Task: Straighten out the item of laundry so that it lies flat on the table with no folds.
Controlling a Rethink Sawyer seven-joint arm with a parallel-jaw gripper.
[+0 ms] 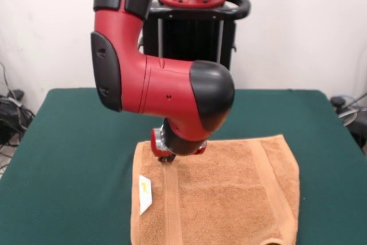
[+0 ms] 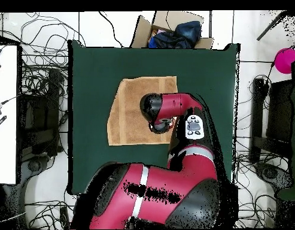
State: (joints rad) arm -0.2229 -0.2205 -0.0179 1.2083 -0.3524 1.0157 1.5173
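We see the towel [image 1: 229, 199] lying spread on the dark green worktop [image 1: 74, 142], toward its near edge in the front view, running off the bottom of that picture. It looks mostly flat. Two paler woven bands cross it: one on the picture's left part, one slanting down the right part. A small white tag [image 1: 145, 193] lies on the left part, beside the left band. At the bottom edge, near the right band, we note a small curled bit of fabric.

The red and black arm [image 1: 166, 90] bends down over the towel's far-left area. The claw [image 1: 167, 157] sits low, at or just above the cloth near the far edge, just by the left band. Most of it is hidden under the wrist; we cannot tell whether it is open or closed.

In the overhead view the towel [image 2: 128, 114] appears as a tan rectangle in the middle of the worktop [image 2: 96, 72], with the arm's wrist covering its right part. A cardboard box [image 2: 173, 30] holding dark cloth sits beyond the worktop's top edge.
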